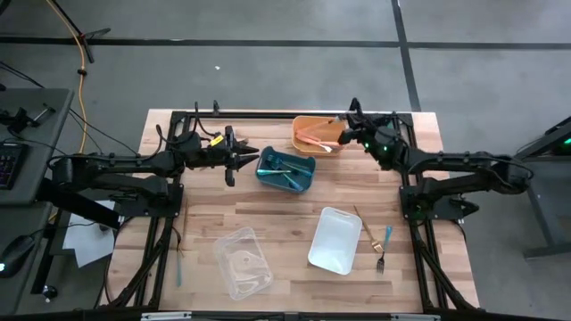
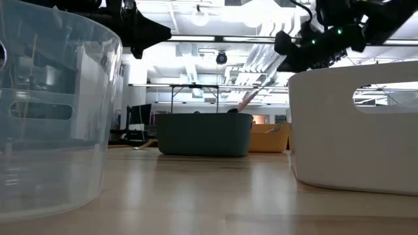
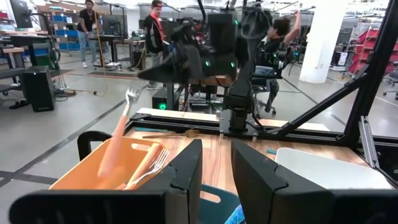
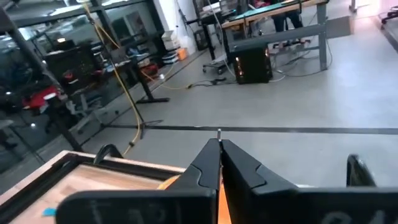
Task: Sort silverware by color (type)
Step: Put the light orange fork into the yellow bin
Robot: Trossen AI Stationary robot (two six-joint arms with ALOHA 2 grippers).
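left gripper [image 3: 214,180] – part-open, empty | right gripper [image 1: 343,135] – clamps orange fork [image 3: 118,134]

A wooden table [image 1: 285,201] carries four bins. An orange bin [image 1: 310,125] sits toward twelve o'clock, with a teal bin [image 1: 269,175] just beside it at its seven. A white bin [image 1: 335,239] lies toward five o'clock and a clear bin [image 1: 243,263] toward seven.
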